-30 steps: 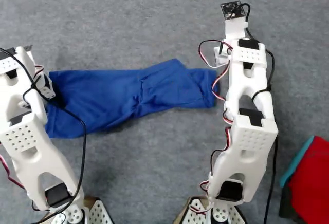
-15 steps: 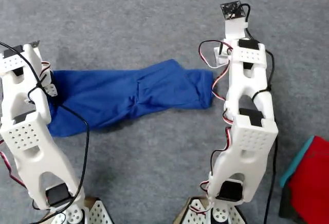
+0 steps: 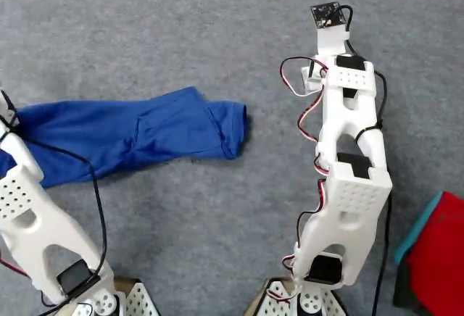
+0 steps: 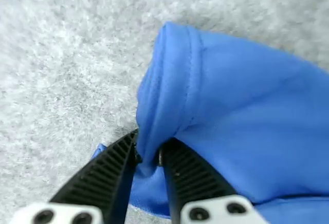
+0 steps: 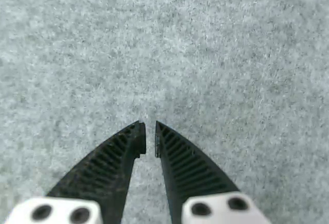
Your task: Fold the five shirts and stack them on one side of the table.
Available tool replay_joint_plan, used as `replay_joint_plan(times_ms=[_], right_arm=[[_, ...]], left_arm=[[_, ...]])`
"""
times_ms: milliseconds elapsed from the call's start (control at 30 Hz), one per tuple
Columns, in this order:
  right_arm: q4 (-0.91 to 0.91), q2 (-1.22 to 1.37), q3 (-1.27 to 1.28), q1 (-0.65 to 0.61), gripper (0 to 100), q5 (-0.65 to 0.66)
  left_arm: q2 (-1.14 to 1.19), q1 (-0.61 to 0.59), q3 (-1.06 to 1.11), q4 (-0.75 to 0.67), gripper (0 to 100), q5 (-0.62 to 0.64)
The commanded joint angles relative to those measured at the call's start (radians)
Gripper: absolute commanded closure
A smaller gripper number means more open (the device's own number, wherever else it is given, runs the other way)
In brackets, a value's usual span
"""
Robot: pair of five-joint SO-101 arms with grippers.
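A blue shirt [image 3: 130, 135] lies crumpled in a long band across the left half of the grey felt table [image 3: 217, 33], reaching to the left edge of the high view. My left gripper [image 4: 149, 149] is shut on a folded hem of the blue shirt [image 4: 231, 106], lifting that edge a little off the felt. The left arm [image 3: 22, 200] stands at the far left. My right gripper [image 5: 149, 131] is shut with nothing in it, hovering over bare felt. The right arm [image 3: 348, 135] stretches out right of the shirt's free end, apart from it.
A red shirt [image 3: 438, 254] lies on a teal one [image 3: 415, 235] at the table's near right edge. Open felt stretches behind the blue shirt and between the two arms.
The left arm has swung left and dragged the blue shirt with it, so its right end has slid away from the right arm. The right arm has kept still.
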Motion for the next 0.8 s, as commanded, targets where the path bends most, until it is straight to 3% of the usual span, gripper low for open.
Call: replay_joint_plan(times_ms=[0, 333, 600, 767], right_arm=[[-0.02, -0.031, -0.002, 0.015, 93.9, -0.008], [-0.054, -0.031, -0.002, 0.047, 93.9, -0.018], [-0.08, -0.031, -0.005, 0.099, 93.9, -0.127], [-0.081, -0.031, -0.005, 0.099, 93.9, -0.13]], left_arm=[[-0.025, 0.054, -0.049, 0.026, 98, 0.003], [-0.027, 0.353, 0.04, 0.026, 98, 0.115], [-0.027, 0.663, 0.02, 0.026, 98, 0.201], [-0.022, 0.824, -0.023, 0.026, 98, 0.278]])
